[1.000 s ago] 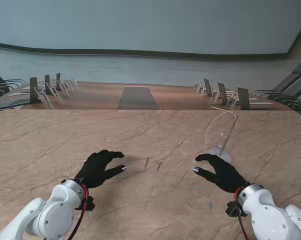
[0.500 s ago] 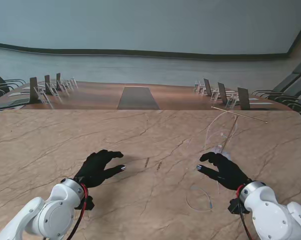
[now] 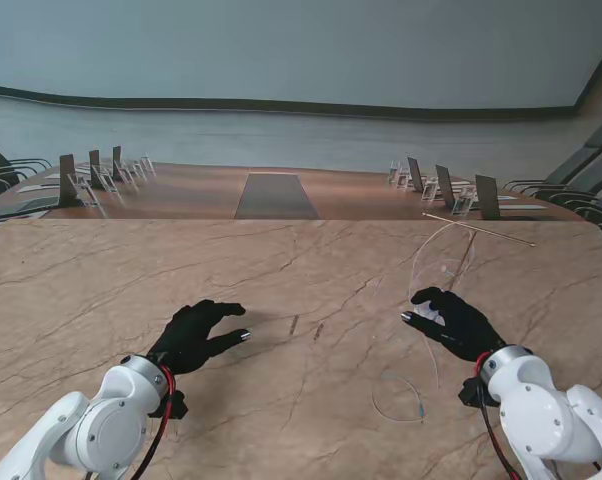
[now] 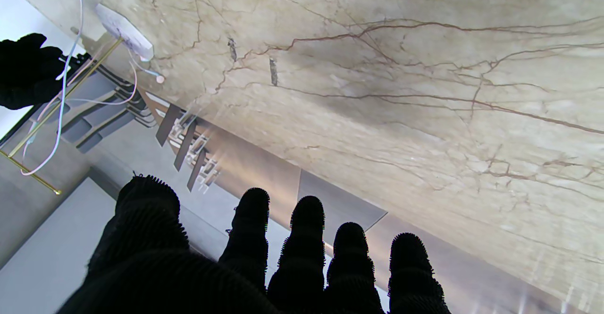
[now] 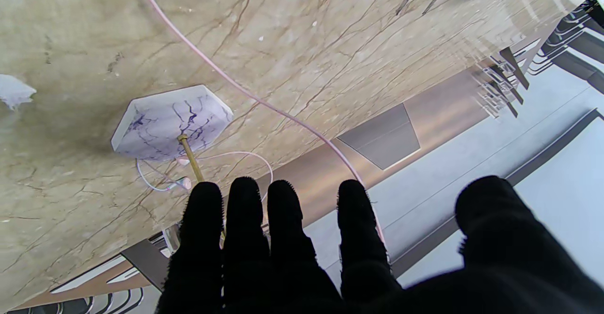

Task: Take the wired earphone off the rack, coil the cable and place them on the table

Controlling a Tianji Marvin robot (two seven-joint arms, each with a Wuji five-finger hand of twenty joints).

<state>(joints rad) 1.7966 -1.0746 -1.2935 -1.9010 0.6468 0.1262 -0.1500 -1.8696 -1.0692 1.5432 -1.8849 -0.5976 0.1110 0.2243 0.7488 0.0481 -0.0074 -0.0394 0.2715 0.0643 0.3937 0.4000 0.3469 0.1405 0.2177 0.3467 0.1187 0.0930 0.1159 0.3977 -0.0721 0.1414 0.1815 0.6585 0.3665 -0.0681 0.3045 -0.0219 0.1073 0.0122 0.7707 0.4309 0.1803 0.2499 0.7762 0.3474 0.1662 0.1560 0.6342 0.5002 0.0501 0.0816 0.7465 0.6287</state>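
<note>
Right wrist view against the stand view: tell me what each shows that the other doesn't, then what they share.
Only the right wrist view shows the rack's marbled hexagonal base clearly, with an earbud lying beside it.

Only the stand view shows the left hand, open over the table, the rack's thin crossbar, and a cable loop lying nearer to me than the right hand.

Both show the right hand, fingers apart near the rack, and the pale earphone cable.

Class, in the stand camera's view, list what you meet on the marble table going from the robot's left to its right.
Left hand → coiled cable loop → right hand, which overlaps the rack's base, so the rack is left out.
</note>
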